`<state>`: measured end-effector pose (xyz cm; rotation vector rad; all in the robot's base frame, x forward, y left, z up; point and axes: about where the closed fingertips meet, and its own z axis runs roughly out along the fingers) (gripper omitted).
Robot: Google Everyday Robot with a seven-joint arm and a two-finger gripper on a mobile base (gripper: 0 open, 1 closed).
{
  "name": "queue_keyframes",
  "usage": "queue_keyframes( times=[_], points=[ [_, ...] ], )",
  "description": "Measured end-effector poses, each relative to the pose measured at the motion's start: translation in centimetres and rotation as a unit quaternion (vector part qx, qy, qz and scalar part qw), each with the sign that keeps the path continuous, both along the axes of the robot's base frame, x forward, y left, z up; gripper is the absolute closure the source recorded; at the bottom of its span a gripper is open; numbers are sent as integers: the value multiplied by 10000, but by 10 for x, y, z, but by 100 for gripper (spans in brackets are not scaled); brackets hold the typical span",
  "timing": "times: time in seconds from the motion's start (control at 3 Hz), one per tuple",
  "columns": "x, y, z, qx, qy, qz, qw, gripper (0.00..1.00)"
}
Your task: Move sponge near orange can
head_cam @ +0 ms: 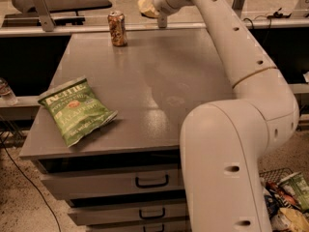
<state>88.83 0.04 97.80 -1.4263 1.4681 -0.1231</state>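
The gripper is up in the air just right of the can, a bit higher than the can's top. It's clamped on the sponge, so the sponge is off the table, near the can but with a clear gap between them. The can stands upright by the table's far edge. The green bag lies flat well in front of the can and a little left of it. The arm runs off to the can's right and comes down toward the front. Drawers sit under the tabletop.
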Motion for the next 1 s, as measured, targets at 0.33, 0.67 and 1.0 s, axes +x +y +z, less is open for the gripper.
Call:
queue_keyframes(
  times=[0.33,0.67,1.0],
  points=[
    [14,-12,-16,-117,-198,-394,9990,100],
    [14,-12,-32,-196,-336,-533,9978,100],
    [7,-4,-50,-255,-334,-496,9979,100]
  ],
)
